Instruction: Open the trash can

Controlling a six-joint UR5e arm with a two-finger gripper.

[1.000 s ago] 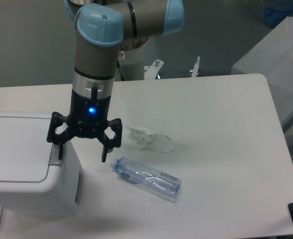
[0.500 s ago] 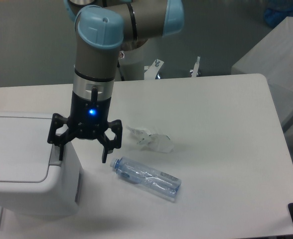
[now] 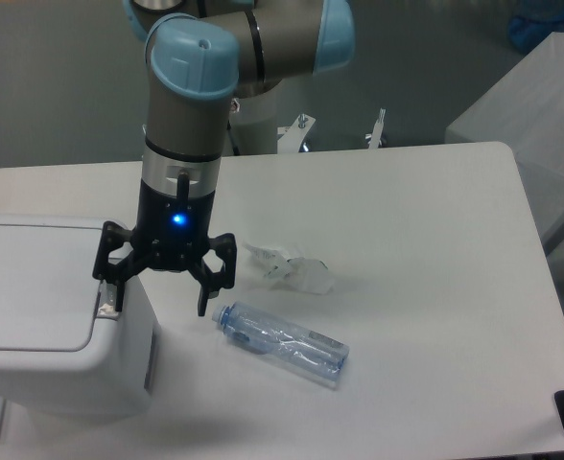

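White table (image 3: 407, 211): gripper (image 3: 159, 299) (jaws spread) dropped slightly lower, finger at trash can (image 3: 42, 316) tab.

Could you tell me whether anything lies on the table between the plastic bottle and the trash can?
In the camera view that stretch of table is bare; only one finger of the open gripper hangs above it, between bottle and trash can.

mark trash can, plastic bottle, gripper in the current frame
trash can (image 3: 33, 287), fixed camera, on the flat lid.
plastic bottle (image 3: 282, 344), fixed camera, mid-body.
gripper (image 3: 157, 299), fixed camera, midway between the spread fingertips.
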